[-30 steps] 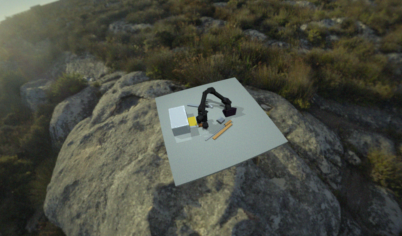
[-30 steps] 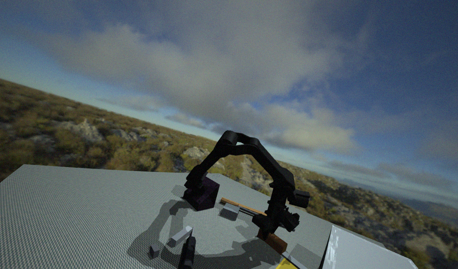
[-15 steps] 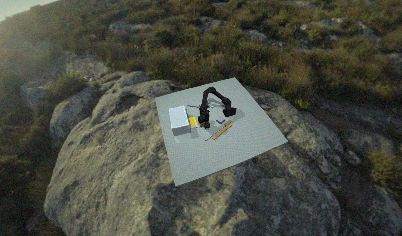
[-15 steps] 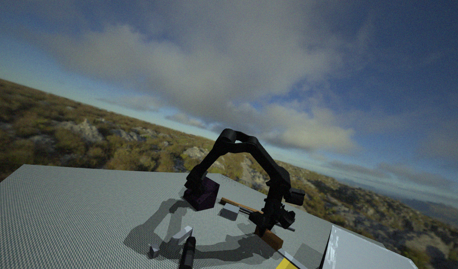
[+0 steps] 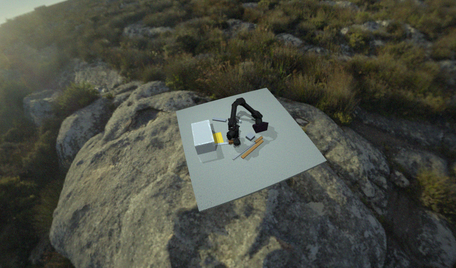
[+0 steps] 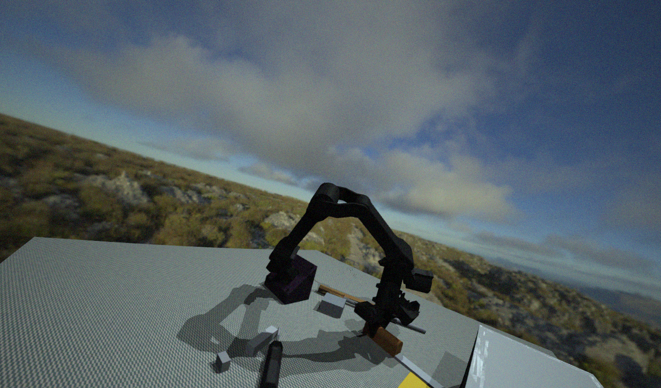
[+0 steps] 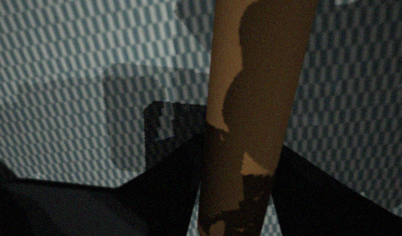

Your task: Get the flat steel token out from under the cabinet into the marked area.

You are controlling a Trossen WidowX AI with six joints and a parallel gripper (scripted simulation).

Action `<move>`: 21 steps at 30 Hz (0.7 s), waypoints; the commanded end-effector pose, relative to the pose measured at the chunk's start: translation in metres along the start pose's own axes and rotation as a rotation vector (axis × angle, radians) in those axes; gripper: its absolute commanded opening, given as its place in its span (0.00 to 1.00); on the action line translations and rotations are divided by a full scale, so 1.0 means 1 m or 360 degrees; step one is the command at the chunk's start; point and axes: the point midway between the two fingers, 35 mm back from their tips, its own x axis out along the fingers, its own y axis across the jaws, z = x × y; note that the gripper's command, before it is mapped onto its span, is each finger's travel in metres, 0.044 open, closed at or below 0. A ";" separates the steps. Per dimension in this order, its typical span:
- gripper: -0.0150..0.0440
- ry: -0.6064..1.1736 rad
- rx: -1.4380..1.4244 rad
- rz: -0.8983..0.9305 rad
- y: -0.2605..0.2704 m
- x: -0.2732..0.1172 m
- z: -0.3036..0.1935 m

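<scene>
My gripper (image 5: 234, 142) (image 6: 370, 330) (image 7: 235, 145) is shut on the orange-brown handle (image 6: 385, 340) (image 7: 256, 78) of a tool, low over the table. The tool's thin flat metal blade (image 5: 222, 143) (image 6: 416, 370) runs from the handle towards the cabinet, along the edge of the yellow marked area. The white cabinet (image 5: 202, 131) (image 6: 521, 361) stands beyond it; the blade's far end is at or near its front, and I cannot tell whether it reaches beneath. The yellow marked area (image 5: 218, 137) (image 6: 412, 382) lies in front of the cabinet. I cannot make out the steel token in any view.
An orange bar (image 5: 252, 149) and a thin grey rod (image 5: 240, 153) (image 6: 412, 327) with an orange handle lie beside the arm. A grey block (image 5: 250, 136) (image 6: 332, 304) stands near the base. A grey bar (image 5: 219, 119), a dark cylinder (image 6: 272, 364) and a small cube (image 6: 222, 361) lie on the other side.
</scene>
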 end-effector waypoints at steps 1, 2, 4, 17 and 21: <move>0.25 0.0004 -0.0002 -0.0005 0.000 0.001 -0.009; 0.25 0.0005 -0.0002 -0.0005 0.000 0.001 -0.011; 0.25 0.0005 -0.0002 -0.0005 0.000 0.001 -0.013; 0.25 0.0006 -0.0004 -0.0004 0.001 0.001 -0.031; 0.25 0.0007 -0.0004 -0.0004 0.002 0.001 -0.037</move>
